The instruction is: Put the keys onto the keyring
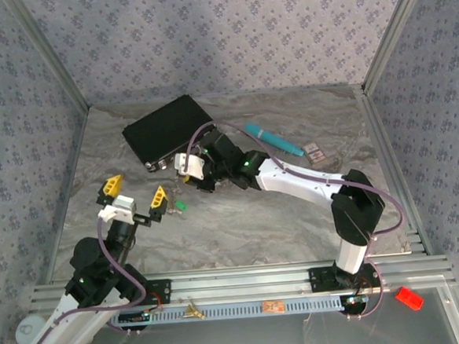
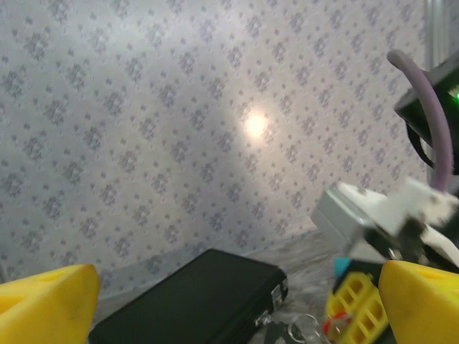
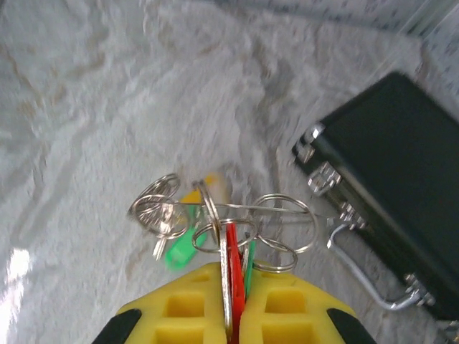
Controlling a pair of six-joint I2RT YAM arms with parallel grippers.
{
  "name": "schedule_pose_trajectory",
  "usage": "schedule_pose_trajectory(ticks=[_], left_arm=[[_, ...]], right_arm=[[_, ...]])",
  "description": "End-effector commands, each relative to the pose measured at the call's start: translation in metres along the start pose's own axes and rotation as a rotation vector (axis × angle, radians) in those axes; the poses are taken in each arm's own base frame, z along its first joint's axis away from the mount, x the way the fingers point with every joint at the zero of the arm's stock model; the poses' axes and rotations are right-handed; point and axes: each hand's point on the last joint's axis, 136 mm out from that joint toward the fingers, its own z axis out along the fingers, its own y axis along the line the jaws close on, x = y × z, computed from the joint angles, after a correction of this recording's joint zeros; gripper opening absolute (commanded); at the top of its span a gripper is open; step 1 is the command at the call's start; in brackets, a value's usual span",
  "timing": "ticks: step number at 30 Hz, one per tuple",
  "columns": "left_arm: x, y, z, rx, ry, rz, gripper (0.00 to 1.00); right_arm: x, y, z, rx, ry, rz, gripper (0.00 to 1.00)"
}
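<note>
Red key (image 3: 229,251) clamped in right end effector (image 3: 233,287), head against keyring (image 3: 209,211) loops well above tabletop (image 3: 86,143). Green key (image 3: 178,252) beneath. Left end effector (image 1: 136,193) spread apart, raised, empty. Held keys moving through the air; next likely right opens and lets them go.

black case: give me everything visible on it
The black case is a flat, rectangular, hard-looking box, matte black, lid shut. The long edge facing the arms carries silver metal latches and a thin wire handle swung outward. It lies flat on the table, far side, left of centre, turned at an angle. The right gripper, shut on a red key, sits beside the handle edge; no contact visible.
</note>
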Motion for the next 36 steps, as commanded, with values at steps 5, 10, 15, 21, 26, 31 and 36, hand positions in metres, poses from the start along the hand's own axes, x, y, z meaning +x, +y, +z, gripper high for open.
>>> schedule_pose_trajectory(ticks=[5, 10, 15, 21, 26, 31, 36], left_arm=[[0.021, 0.005, 0.024, -0.095, 0.098, 0.01, 0.99], [0.041, 0.006, 0.039, -0.14, 0.181, 0.021, 0.99], [0.064, 0.022, 0.045, -0.228, 0.261, -0.032, 1.0], [0.085, 0.046, 0.05, -0.338, 0.337, -0.098, 0.99], [0.109, 0.055, 0.061, -0.359, 0.408, -0.111, 0.99], [0.132, 0.07, 0.067, -0.41, 0.452, -0.067, 0.99], [0.157, 0.089, 0.069, -0.457, 0.487, -0.07, 0.99]], right_arm=[[0.106, 0.028, -0.007, -0.013, 0.334, -0.069, 0.0], [0.179, 0.052, -0.03, -0.03, 0.583, -0.08, 0.0], [0.224, 0.071, -0.057, -0.062, 0.762, -0.109, 0.21], [0.237, 0.087, -0.098, -0.133, 0.838, -0.097, 0.36], [0.215, 0.046, -0.128, 0.051, 0.678, 0.105, 0.36], [0.195, -0.047, -0.184, 0.528, 0.314, 0.451, 0.41], [0.259, -0.101, -0.252, 0.979, 0.165, 0.746, 0.44]])
